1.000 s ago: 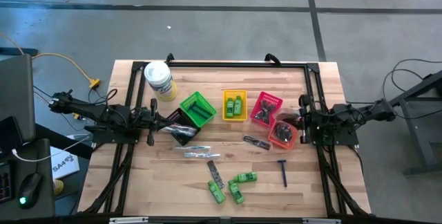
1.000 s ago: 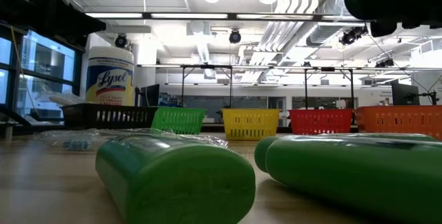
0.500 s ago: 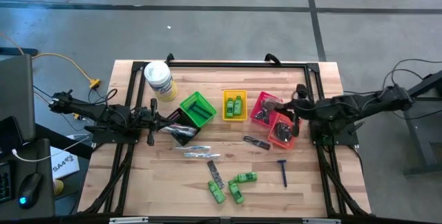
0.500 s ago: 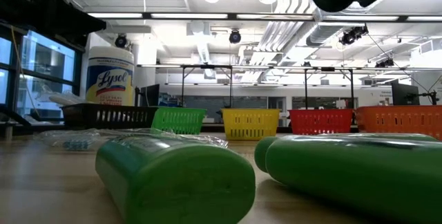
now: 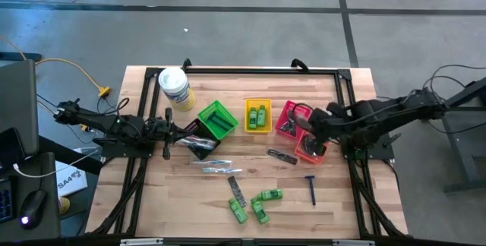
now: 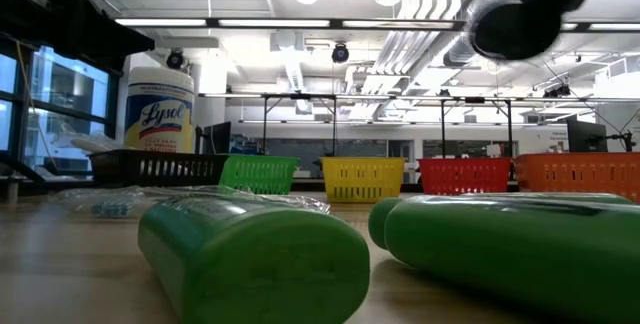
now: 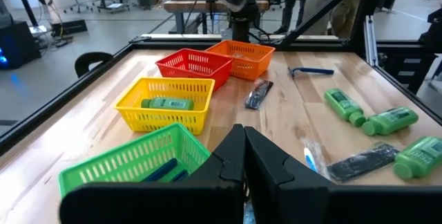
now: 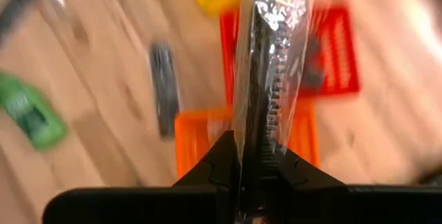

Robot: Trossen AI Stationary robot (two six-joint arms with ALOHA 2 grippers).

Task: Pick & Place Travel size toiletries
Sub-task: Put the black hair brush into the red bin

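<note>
We see the right gripper (image 8: 252, 172) clamped on a clear-wrapped dark comb (image 8: 266, 65), which stands up between its fingers above the orange basket (image 8: 197, 137) and the red basket (image 8: 338, 51). In the high view the right gripper (image 5: 319, 128) sits over these two baskets at the table's right side. The left gripper (image 7: 243, 156) is fully closed with nothing in it, and rests beside the green basket (image 5: 217, 118) on the left. On the bare table (image 5: 152, 200) we find green bottles (image 5: 258, 204), a blue razor (image 5: 311, 189), another comb (image 5: 282, 156) and wrapped sticks (image 5: 216, 166). The yellow basket (image 5: 258, 115) contains two green bottles.
</note>
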